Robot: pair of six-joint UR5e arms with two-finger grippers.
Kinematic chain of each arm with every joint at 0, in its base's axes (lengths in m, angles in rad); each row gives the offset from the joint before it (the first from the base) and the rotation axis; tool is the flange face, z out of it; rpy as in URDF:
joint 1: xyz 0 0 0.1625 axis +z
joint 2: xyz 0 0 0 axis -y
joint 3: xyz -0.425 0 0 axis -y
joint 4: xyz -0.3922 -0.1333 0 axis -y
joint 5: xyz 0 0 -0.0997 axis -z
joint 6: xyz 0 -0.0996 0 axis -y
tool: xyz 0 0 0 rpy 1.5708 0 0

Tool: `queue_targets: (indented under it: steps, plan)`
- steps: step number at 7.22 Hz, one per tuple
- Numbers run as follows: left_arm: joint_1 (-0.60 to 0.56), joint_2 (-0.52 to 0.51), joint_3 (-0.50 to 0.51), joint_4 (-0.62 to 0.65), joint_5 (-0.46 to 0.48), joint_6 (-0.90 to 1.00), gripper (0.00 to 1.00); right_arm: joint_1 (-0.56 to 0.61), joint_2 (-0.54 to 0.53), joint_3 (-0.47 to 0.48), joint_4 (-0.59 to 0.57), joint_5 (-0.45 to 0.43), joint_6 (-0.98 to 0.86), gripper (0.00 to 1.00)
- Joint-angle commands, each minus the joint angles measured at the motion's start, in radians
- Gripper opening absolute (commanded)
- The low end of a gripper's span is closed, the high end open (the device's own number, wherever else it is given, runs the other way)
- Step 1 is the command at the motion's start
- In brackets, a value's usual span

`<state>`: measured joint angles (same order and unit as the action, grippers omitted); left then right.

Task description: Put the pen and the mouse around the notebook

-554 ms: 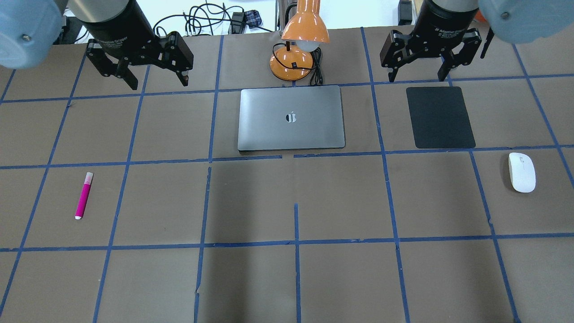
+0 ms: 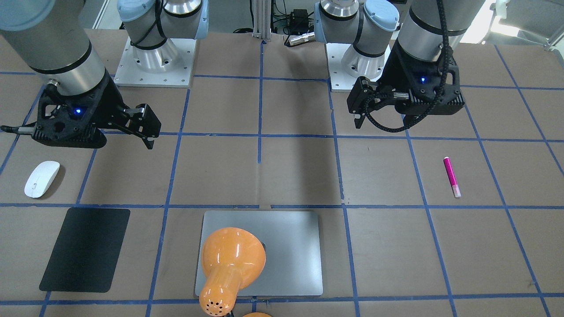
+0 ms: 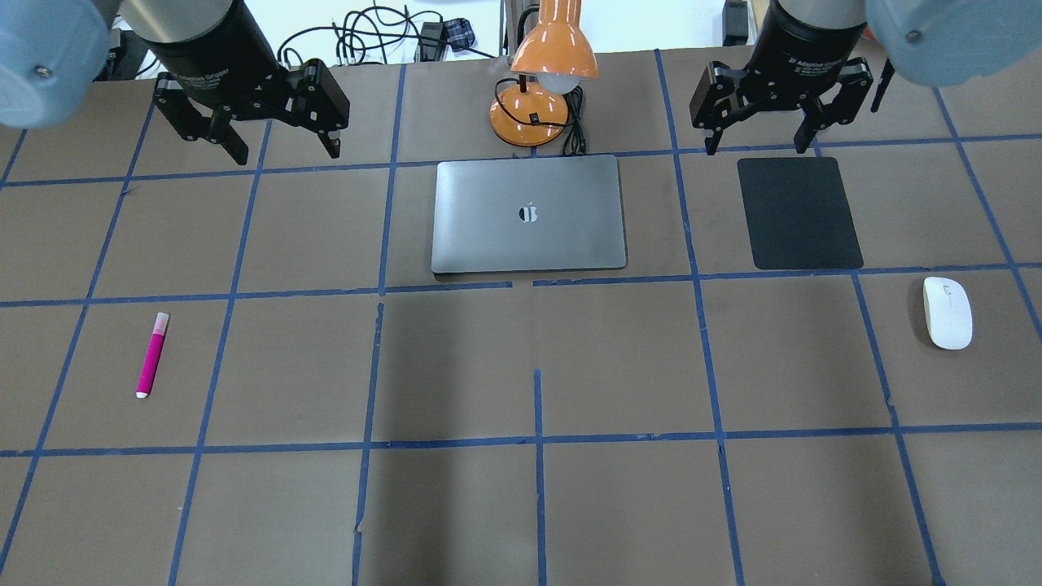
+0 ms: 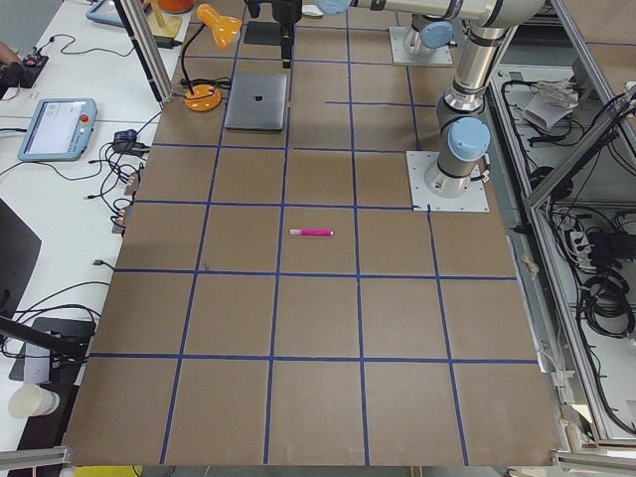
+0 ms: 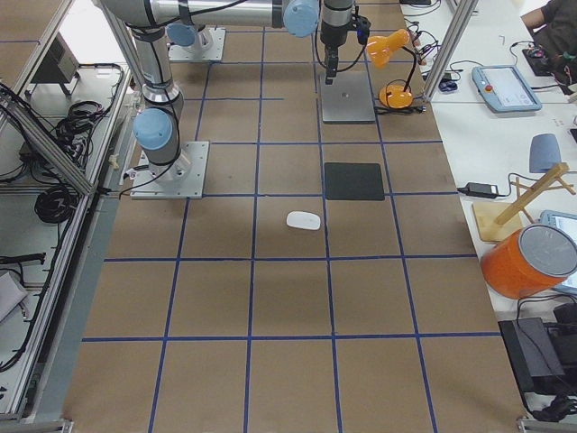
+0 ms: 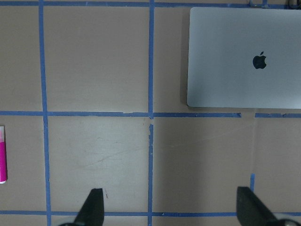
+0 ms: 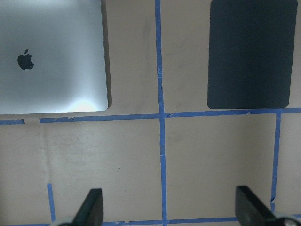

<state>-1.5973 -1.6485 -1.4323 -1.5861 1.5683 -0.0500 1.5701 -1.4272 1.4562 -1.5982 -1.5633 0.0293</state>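
Overhead view: a brown desk (image 3: 537, 505) gridded with blue tape. The closed silver notebook (image 3: 529, 213) lies at the middle. The pink pen (image 3: 152, 355) lies well apart from the notebook, on the robot's left and nearer the robot. The white mouse (image 3: 947, 312) lies well apart on the notebook's other side. The left pincer (image 3: 286, 153) and right pincer (image 3: 763, 146) hang in the air, one to either side of the notebook, both spread wide and holding nothing. The task looks barely begun: neither thing is grasped. The next move likely calls for each pincer to travel out from the notebook and come down over its own thing.

Front-facing view: an orange lamp (image 2: 231, 259) leans its shade over the notebook, hiding part of the lid. That side of the notebook seems a poor place to set anything.

Left side view: the pen lies alone on bare desk, far from the notebook.

Right side view: a black mat (image 5: 353, 181) lies between the notebook and the mouse, filling much of that flank.

Left wrist view: wide-set fingertips (image 6: 94, 207) below, the notebook at upper right, the pen's end at the left edge.

Right wrist view: the notebook at upper left, the mat at upper right, and no mouse in view.
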Motion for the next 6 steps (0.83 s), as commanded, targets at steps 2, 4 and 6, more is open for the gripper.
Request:
queue_targets:
  steps: [2,4,6]
  plan:
    - [0.045,0.009,-0.029,-0.003,0.003,0.019,1.0,-0.002,-0.015,0.006,-0.025,-0.006,-0.008,1.0]
    - [0.184,0.015,-0.146,0.006,0.009,0.191,1.0,-0.054,-0.006,0.025,-0.028,-0.009,-0.049,1.0]
    - [0.365,-0.023,-0.279,0.111,0.007,0.272,1.0,-0.282,0.055,0.129,-0.111,-0.024,-0.167,1.0]
